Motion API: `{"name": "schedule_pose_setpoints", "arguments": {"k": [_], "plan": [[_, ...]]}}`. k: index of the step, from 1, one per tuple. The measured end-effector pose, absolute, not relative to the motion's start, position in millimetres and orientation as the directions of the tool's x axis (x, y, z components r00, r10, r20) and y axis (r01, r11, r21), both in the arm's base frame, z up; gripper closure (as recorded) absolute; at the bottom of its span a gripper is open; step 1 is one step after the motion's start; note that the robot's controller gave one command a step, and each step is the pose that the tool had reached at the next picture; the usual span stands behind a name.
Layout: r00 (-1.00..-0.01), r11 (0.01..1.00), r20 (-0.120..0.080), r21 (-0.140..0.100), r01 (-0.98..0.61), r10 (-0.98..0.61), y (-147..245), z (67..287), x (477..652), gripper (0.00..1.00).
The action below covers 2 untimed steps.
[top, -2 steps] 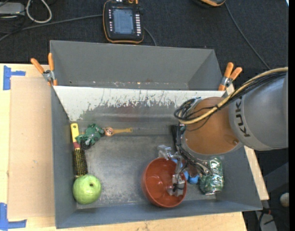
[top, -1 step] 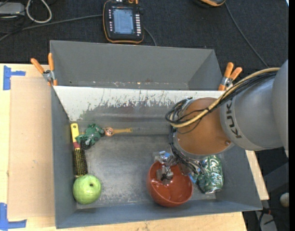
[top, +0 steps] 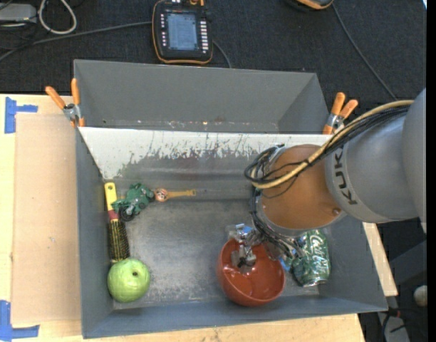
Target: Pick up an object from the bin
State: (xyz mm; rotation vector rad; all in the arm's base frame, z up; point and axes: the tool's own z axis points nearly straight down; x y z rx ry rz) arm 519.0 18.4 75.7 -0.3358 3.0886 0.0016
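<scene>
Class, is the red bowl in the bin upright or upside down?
Upright: the red bowl shows its open hollow facing up, with the gripper over it.

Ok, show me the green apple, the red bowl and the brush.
green apple point(top: 129, 280), camera view, middle of its skin.
red bowl point(top: 264, 285), camera view, bare inside wall.
brush point(top: 118, 241), camera view, dark bristle part.

green packet point(top: 315, 262) partly under arm point(top: 375, 169), arm cropped right
</scene>
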Motion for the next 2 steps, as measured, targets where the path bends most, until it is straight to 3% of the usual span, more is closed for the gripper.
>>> {"name": "schedule_pose_setpoints", "arguments": {"k": [1, 2], "plan": [[-0.975, 0.975, -0.011, 0.000, -0.221, -0.221, 25, 160, 528.0, 1.00], [-0.981, 0.982, -0.030, 0.000, -0.189, -0.189, 30, 220, 536.9, 1.00]]}}
